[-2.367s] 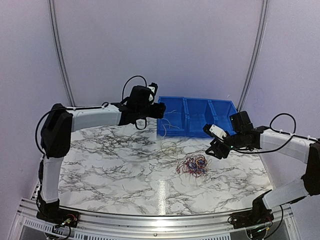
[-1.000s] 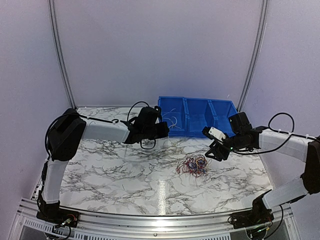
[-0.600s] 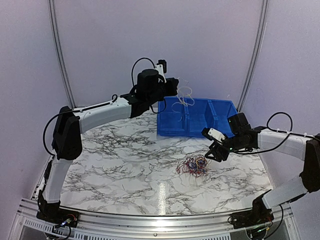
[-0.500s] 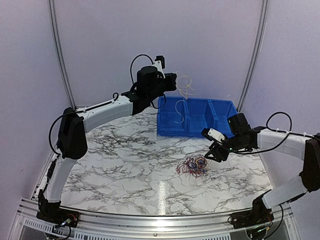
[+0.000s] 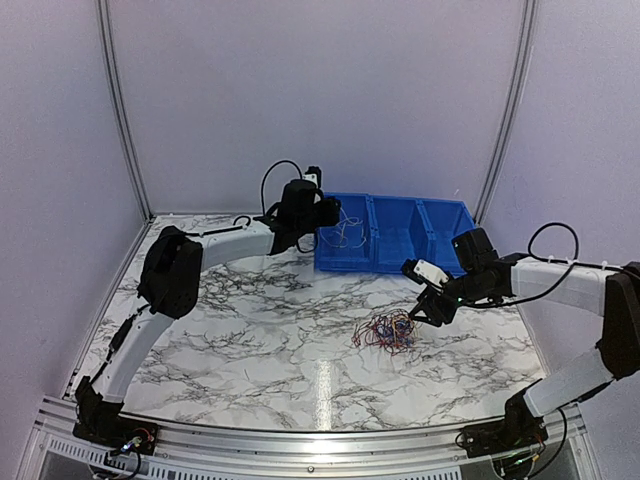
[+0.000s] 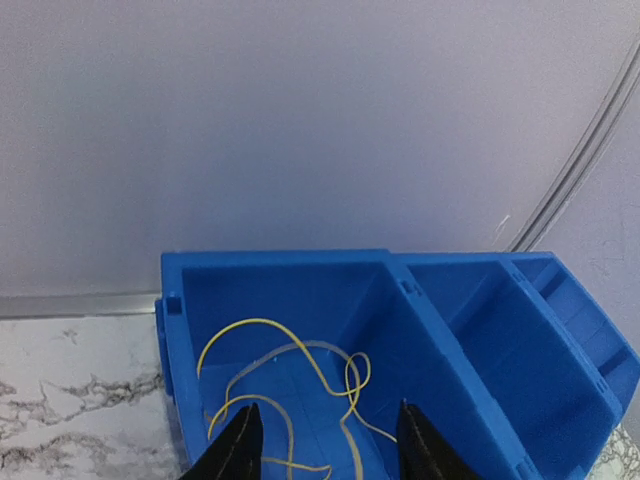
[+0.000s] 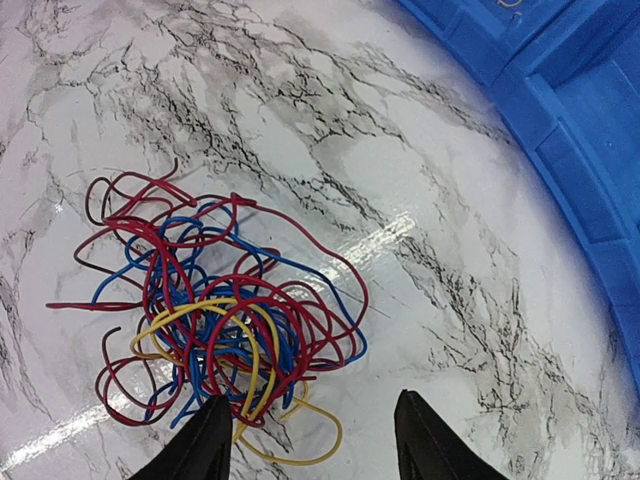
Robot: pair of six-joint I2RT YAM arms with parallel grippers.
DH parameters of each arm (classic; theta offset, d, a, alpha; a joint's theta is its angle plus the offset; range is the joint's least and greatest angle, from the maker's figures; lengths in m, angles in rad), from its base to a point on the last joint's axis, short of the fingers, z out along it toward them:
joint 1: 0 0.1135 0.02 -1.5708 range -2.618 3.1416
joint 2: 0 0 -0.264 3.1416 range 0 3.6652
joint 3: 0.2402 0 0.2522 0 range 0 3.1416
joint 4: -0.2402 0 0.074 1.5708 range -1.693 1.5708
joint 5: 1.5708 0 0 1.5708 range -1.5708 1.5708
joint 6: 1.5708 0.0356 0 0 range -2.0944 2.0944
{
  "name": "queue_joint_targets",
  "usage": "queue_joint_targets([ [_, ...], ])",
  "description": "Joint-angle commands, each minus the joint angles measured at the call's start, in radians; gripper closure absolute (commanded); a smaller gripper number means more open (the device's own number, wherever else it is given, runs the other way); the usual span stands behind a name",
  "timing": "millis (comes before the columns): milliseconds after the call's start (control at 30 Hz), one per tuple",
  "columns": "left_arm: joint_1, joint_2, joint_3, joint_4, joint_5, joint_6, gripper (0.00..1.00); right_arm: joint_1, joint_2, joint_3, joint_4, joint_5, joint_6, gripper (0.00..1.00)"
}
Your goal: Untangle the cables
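The left arm is stretched far forward and toward the right, with the forearm almost level. The left claw at its end points away from the base; its two fingers stand apart and hold nothing. The right arm is bent inward to the left, wrist tilted down. The right claw hangs low, its fingers also spread and empty

arms: white links | black joints | looped black cords
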Motion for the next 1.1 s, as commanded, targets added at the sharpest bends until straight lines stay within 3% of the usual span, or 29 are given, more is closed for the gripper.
queue_joint_targets([
  [0, -0.011, -0.147, -0.11, 0.016, 0.018, 0.02, 0.5, -0.009, 0.0, 0.027, -0.01, -0.008, -0.008, 0.44],
  [233, -0.062, -0.419, -0.435, 0.044, 0.025, 0.107, 0.45, -0.01, -0.029, 0.025, -0.009, 0.003, -0.012, 0.44],
  [533, -0.242, -0.696, -0.814, 0.052, 0.064, 0.143, 0.44, -0.01, -0.047, 0.028, -0.015, -0.005, -0.017, 0.49],
  [700, -0.346, -0.748, -0.961, 0.07, 0.051, 0.098, 0.44, -0.009, -0.047, 0.027, -0.043, -0.086, -0.048, 0.51],
  [867, -0.403, -0.761, -1.094, 0.122, -0.004, 0.021, 0.44, 0.013, -0.03, 0.029, -0.051, -0.133, -0.059, 0.43],
  [1067, -0.419, -0.753, -1.177, 0.168, -0.022, -0.088, 0.44, 0.078, 0.038, 0.048, -0.018, -0.045, -0.033, 0.47],
])
